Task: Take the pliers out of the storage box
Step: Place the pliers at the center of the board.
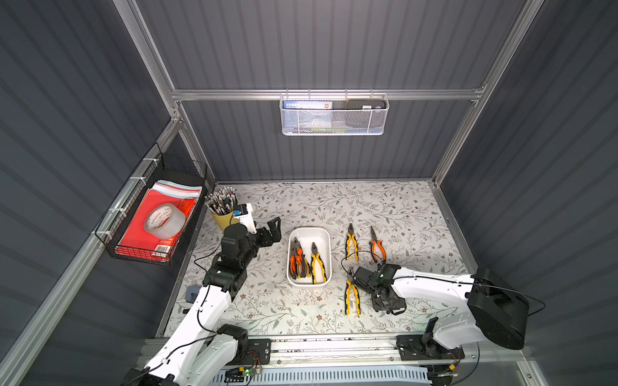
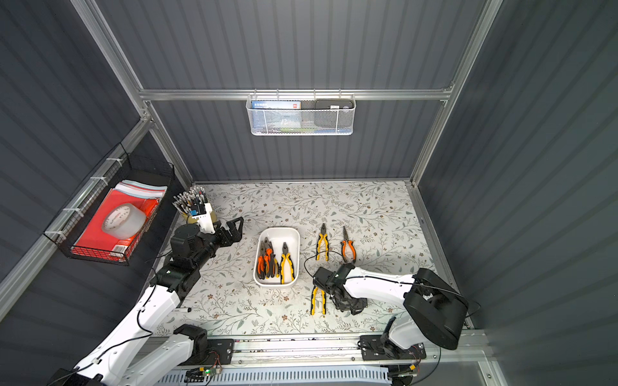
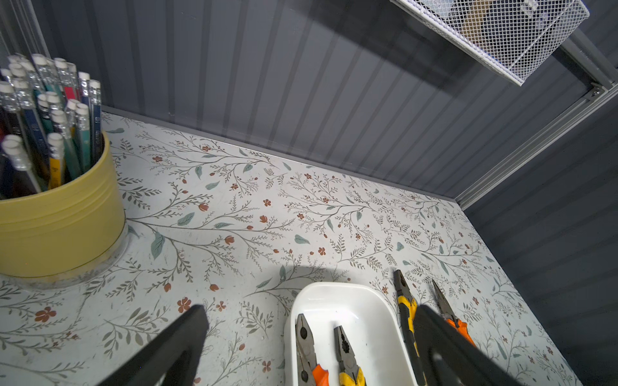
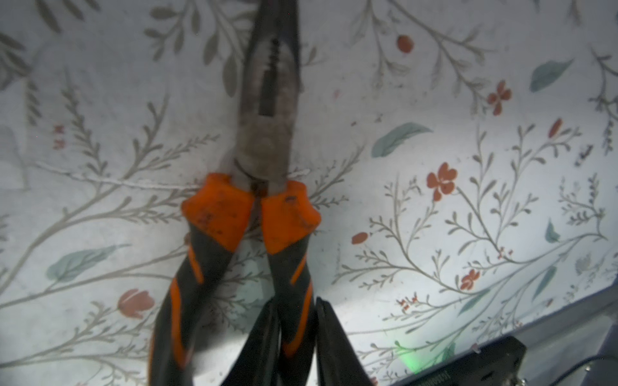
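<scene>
Right wrist: claw (image 4: 294, 320) astride handle of orange pliers (image 4: 267, 143).

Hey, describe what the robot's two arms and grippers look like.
The left arm and right arm have white shells with black joints and bulky black motor housings. Thin black cables run along them. The left gripper and right gripper are all black, with slim tapering fingers.

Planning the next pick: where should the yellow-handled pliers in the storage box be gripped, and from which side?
Probably at the pivot of the yellow-handled pliers, straight down from above. Bare floor of the storage box shows on both sides of the head there, while the handles lie close between the orange-handled pliers and the box wall.
</scene>
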You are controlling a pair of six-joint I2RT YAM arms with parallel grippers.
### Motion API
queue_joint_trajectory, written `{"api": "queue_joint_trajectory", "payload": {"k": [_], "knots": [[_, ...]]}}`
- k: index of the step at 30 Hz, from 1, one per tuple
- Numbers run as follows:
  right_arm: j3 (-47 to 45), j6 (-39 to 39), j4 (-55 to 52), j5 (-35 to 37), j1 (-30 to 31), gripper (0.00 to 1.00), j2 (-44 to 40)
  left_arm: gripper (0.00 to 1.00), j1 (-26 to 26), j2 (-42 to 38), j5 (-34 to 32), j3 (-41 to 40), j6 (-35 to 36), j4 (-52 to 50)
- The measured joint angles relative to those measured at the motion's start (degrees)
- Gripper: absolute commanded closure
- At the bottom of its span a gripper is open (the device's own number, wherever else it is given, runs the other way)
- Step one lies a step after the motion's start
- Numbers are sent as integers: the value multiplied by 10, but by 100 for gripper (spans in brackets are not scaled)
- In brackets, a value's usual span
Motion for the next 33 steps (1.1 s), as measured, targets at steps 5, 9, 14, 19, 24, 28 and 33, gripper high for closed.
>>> {"api": "queue_joint_trajectory", "payload": {"k": [5, 9, 14, 19, 24, 28, 33], "knots": [[23, 0, -10, 10, -1, 48, 3, 1, 0, 2, 0, 0, 0, 0], [57, 2, -37, 17, -7, 37, -7, 1, 0, 3, 0, 0, 0, 0], [79, 1, -35, -5, -34, 16, -53, 1, 0, 3, 0, 0, 0, 0], [56, -3, 11, -69, -83, 15, -121, 1, 0, 3, 0, 0, 0, 0], [8, -3, 44, -111, -99, 16, -153, 1, 0, 3, 0, 0, 0, 0], [-3, -7, 50, -135, -100, 18, -107, 1, 0, 3, 0, 0, 0, 0], [-17, -16, 63, -150, -94, 20, -57, 1, 0, 3, 0, 0, 0, 0]]}}
